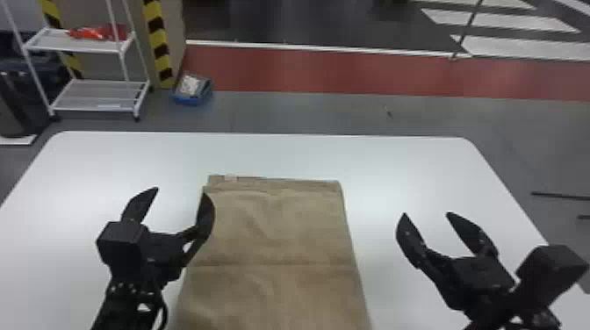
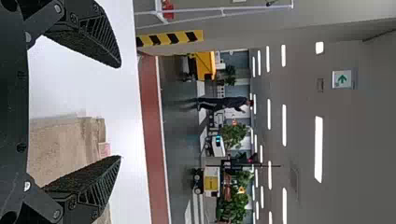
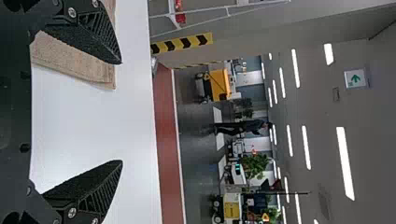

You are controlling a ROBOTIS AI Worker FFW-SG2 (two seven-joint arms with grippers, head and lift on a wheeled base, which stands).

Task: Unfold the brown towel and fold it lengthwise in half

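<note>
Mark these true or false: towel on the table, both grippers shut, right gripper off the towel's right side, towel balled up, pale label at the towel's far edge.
1. The brown towel lies on the white table. True.
2. Both grippers are shut. False: the left gripper and right gripper are open.
3. The right gripper is to the right of the towel. True.
4. The towel is balled up. False: it lies flat.
5. A pale label shows at the towel's far edge. True.

Head view down over table [image 1: 395, 171]
</note>
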